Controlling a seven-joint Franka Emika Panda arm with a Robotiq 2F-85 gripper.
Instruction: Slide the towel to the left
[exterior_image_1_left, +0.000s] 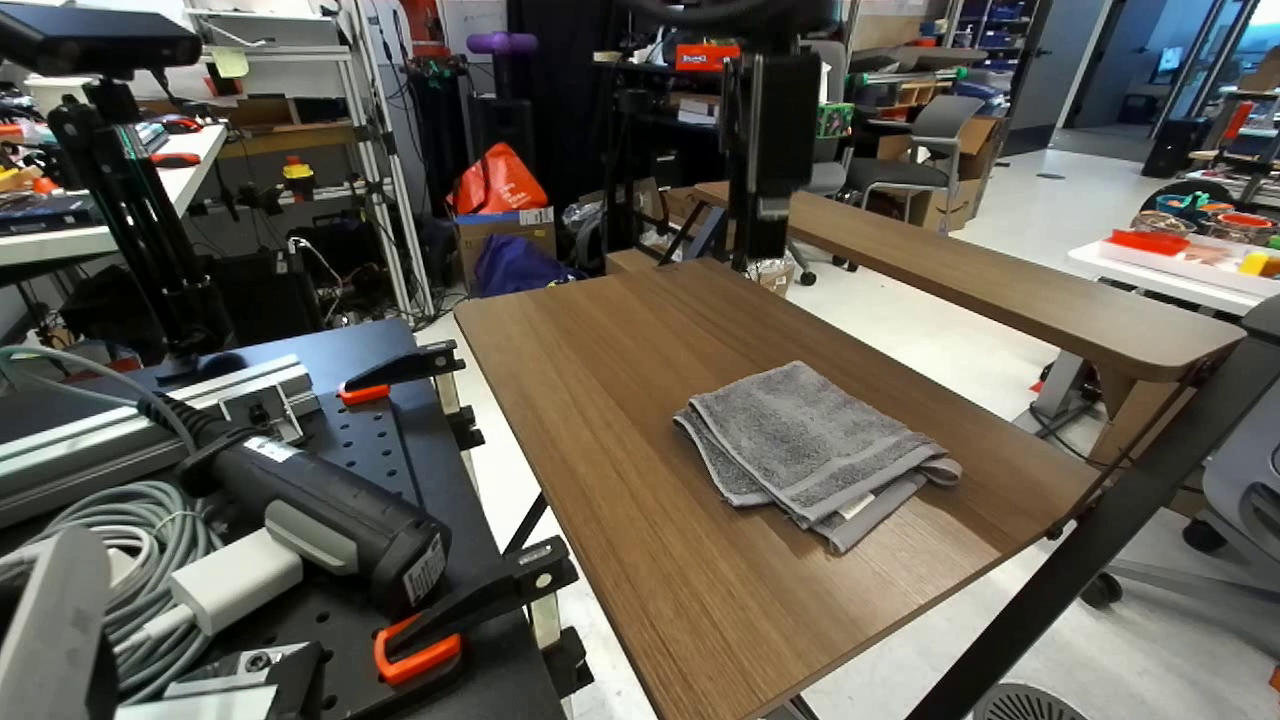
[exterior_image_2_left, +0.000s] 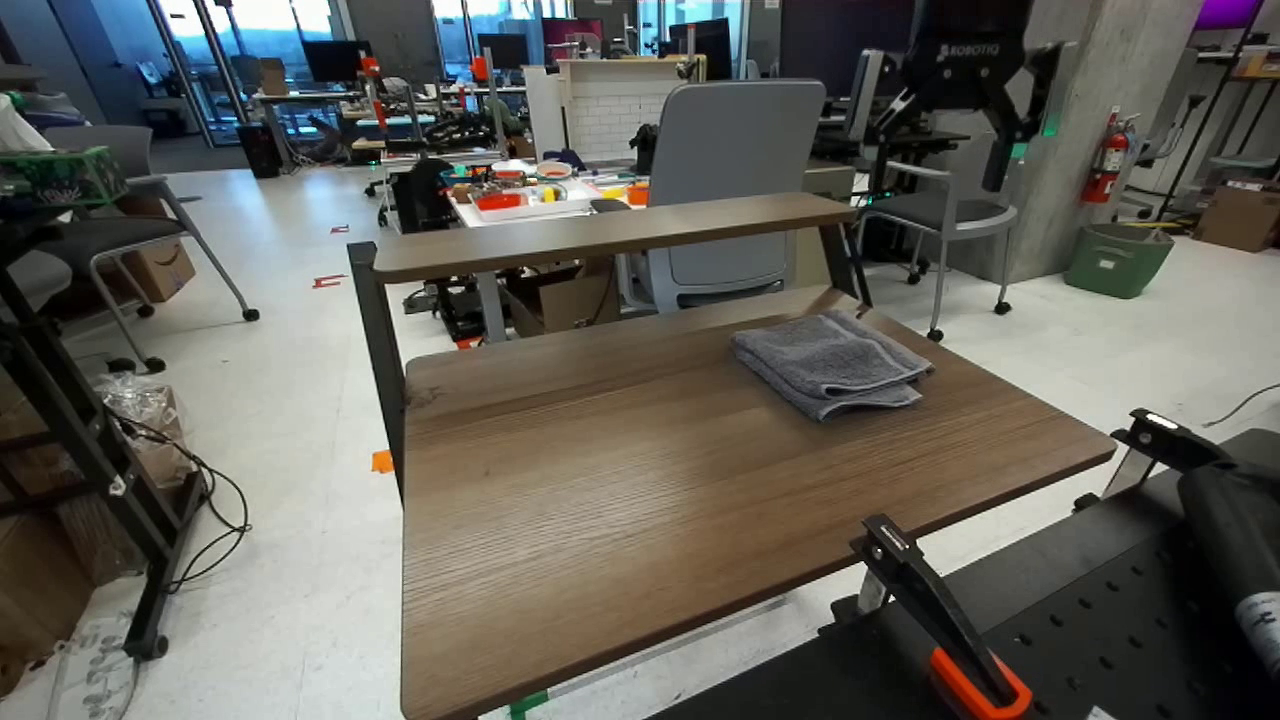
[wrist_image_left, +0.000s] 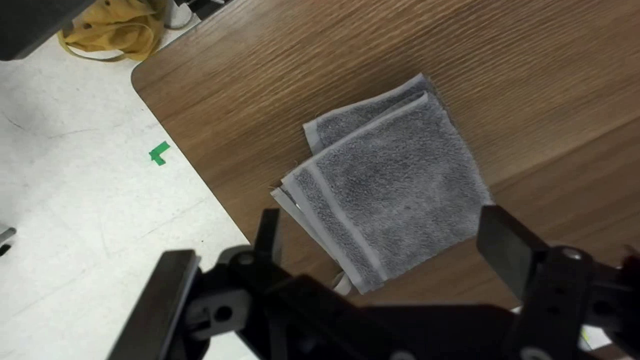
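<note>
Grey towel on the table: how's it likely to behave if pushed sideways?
Probably floppy: the towel lies in uneven folds, so a push could bunch it or shift its layers. Likely light, since it looks like a thin stack of cloth. Unlikely to roll, lying flat on the table, though its fuzzy weave may drag.
</note>
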